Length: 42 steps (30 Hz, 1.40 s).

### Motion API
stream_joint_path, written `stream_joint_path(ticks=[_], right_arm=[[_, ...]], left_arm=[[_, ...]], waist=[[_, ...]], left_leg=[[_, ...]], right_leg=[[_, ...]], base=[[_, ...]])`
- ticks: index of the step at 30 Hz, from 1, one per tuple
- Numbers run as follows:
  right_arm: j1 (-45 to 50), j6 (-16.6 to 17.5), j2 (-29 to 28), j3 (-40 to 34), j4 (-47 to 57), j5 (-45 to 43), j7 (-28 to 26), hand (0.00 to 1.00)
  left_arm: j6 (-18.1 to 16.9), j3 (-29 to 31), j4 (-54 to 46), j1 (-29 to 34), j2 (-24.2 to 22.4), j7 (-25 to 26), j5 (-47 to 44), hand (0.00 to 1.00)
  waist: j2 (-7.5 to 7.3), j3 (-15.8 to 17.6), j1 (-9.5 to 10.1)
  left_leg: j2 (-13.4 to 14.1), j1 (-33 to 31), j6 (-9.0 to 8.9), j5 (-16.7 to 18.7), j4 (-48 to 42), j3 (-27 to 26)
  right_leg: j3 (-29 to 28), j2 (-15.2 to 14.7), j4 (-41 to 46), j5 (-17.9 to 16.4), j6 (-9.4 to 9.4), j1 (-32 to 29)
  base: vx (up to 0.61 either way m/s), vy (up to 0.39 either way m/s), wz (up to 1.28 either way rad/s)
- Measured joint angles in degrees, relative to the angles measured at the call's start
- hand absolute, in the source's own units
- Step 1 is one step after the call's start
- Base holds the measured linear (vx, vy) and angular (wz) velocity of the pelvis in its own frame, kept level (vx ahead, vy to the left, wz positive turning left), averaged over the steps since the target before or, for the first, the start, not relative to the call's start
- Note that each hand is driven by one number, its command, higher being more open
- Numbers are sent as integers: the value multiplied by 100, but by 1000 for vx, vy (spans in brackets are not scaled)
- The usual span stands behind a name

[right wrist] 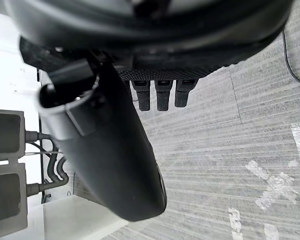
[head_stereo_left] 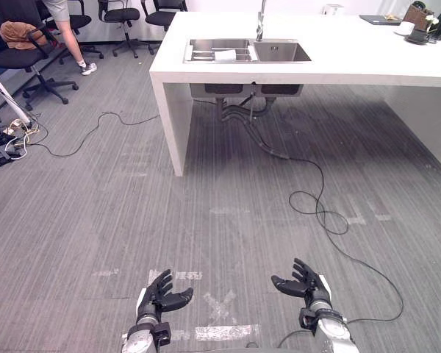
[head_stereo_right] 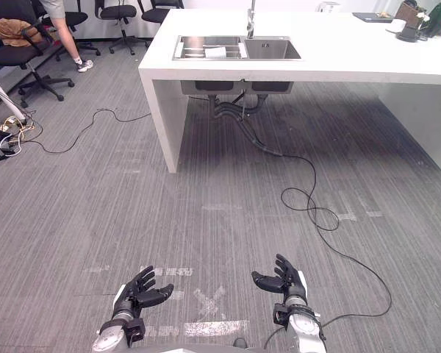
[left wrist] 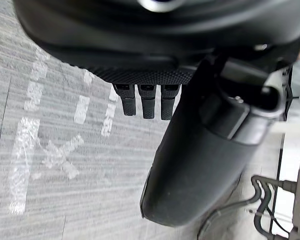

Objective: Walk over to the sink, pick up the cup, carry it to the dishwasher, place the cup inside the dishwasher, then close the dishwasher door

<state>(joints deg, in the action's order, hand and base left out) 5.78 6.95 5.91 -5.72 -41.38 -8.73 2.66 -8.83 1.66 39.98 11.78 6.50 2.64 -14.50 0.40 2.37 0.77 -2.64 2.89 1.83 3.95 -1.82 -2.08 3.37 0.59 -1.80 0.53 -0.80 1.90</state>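
Far upper left of the eye views: office chairs (head_stereo_left: 29, 59) and a person's leg (head_stereo_left: 72, 44), well apart from the work.

Lower left: left hand (head_stereo_left: 162, 294), fingers spread and relaxed, empty, hanging over the grey floor (head_stereo_left: 132, 220). Tape marks (head_stereo_left: 219, 305) lie on the floor between the two hands.

Upper centre: white table (head_stereo_left: 338, 70) with the sink (head_stereo_left: 248, 60) set in its top and a faucet (head_stereo_left: 261, 22) behind the basins. A small white thing (head_stereo_left: 225, 54) sits in the left basin. It may be the cup, but it is too small to tell.

Lower right: right hand (head_stereo_left: 305, 283), also spread and empty.

Upper right corner: a few small items (head_stereo_left: 415, 29) on the table, too small to sort.

Progress: barely started, I judge. The robot stands well apart from the table with a wide stretch of floor between. Nothing is picked up. The rest of the walk, the grasp, the carry, the placing in the dishwasher and the door closing are all left.

View differences: the eye views give the table top and the sink basins from above. The left wrist view gives that hand's fingers (left wrist: 147, 102) from close, straight with nothing between them and the thumb, plus the drain pipes (left wrist: 270, 210) under the table. The right wrist view gives the same for its own fingers (right wrist: 162, 95), with the pipes and the basin undersides (right wrist: 7, 165) at its edge.
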Motion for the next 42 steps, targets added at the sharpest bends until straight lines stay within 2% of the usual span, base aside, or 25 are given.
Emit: stream_joint_path(ticks=[14, 35, 39, 41, 42], right_arm=[[4, -4, 72, -183, -183, -7, -15, 90], [57, -46, 73, -182, -511, -23, -17, 90], [-9, -48, 86, -189, -493, -35, -11, 90], [-65, -49, 90, -195, -488, -60, 0, 90], [-68, -49, 101, -210, -476, -67, 11, 90]], left_arm=[[43, 458, 150, 78, 89, 11, -2, 90], [71, 357, 419, 76, 81, 11, -2, 90], [79, 343, 175, 94, 47, 13, -3, 90], [82, 342, 34, 112, 34, 16, -4, 90], [81, 319, -6, 96, 33, 15, -4, 90]], waist=[[-43, -60, 7], [-60, -73, -1], [-46, -3, 39], [-60, 111, 87], [-87, 171, 81]], left_leg=[[0, 53, 45, -60, 43, 10], [-7, 15, 29, -50, 138, -23], [11, -264, 62, 216, -262, -141], [-12, -363, 99, 475, -621, -257], [-75, -404, 151, 656, -865, -275]], right_leg=[[21, -1, 64, -3, 3, 10], [-21, 0, 33, -25, 1, -75], [-127, -4, 705, -399, 45, -512], [-220, -56, 1477, -824, 96, -805], [-222, -147, 2014, -1136, 199, -985]], base=[[0, 0, 0], [-1, 1, 0], [-1, 15, -15], [4, 24, -20], [40, 30, -4]])
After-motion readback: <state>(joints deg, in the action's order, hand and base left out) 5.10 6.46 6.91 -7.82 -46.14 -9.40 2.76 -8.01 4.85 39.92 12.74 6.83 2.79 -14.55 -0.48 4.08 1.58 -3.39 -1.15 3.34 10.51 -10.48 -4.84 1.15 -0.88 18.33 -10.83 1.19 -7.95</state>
